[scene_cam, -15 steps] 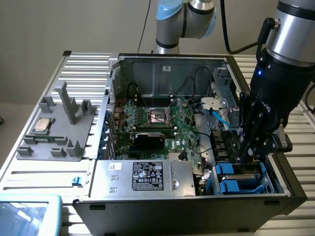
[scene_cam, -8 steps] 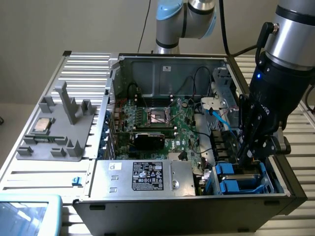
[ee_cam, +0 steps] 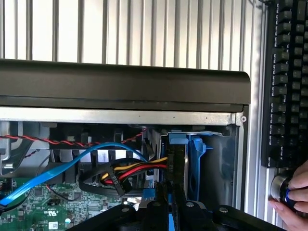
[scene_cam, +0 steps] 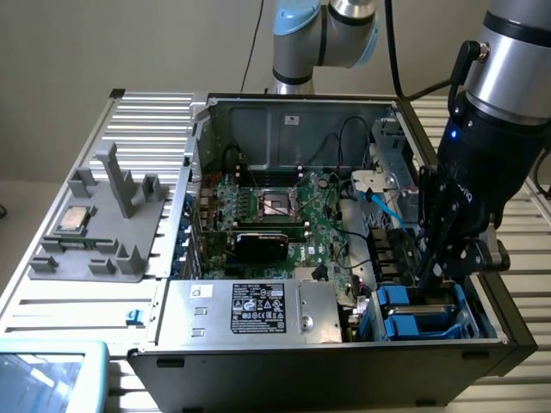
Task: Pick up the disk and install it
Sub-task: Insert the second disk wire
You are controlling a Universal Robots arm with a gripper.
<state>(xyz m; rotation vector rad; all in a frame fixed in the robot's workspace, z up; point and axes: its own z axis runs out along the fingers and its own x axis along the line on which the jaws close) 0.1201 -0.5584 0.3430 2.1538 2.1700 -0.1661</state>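
1. Directly under the gripper (scene_cam: 448, 271), at the case's front corner on the exterior view's right, sit the blue drive bays (scene_cam: 422, 314), and the black fingers reach down into that corner.
2. Seen from the wrist, the gripper (ee_cam: 168, 202) has its two dark fingers (ee_cam: 177, 195) pressed close on either side of a thin upright edge, which appears to be the disk (ee_cam: 177, 159), standing on edge between blue carrier rails (ee_cam: 195, 163); the grey face and its label are turned away and cannot be made out.
3. From the exterior view the disk's metal edge shows between the blue rails, but whether it is fully seated in the bay cannot be told.
4. Just beside the fingers in the wrist view, a bundle of yellow, red and black power wires (ee_cam: 130, 171) and a blue data cable (ee_cam: 62, 166) run off over the green motherboard (ee_cam: 43, 202).
5. Beyond the gripper, outside the case wall (ee_cam: 125, 84), a black keyboard (ee_cam: 288, 77) lies on the slatted table (ee_cam: 144, 24), cut off at the frame edge.
6. A person's hand (ee_cam: 294, 192), only partly in frame, rests on a round knob near the keyboard.
7. Well away from the gripper, across the open computer case (scene_cam: 293, 112), a grey fixture (scene_cam: 103, 224) holds a small silver CPU chip (scene_cam: 73, 219).
8. Nearer, along the case's front, lies a silver box with a black label (scene_cam: 258, 310).
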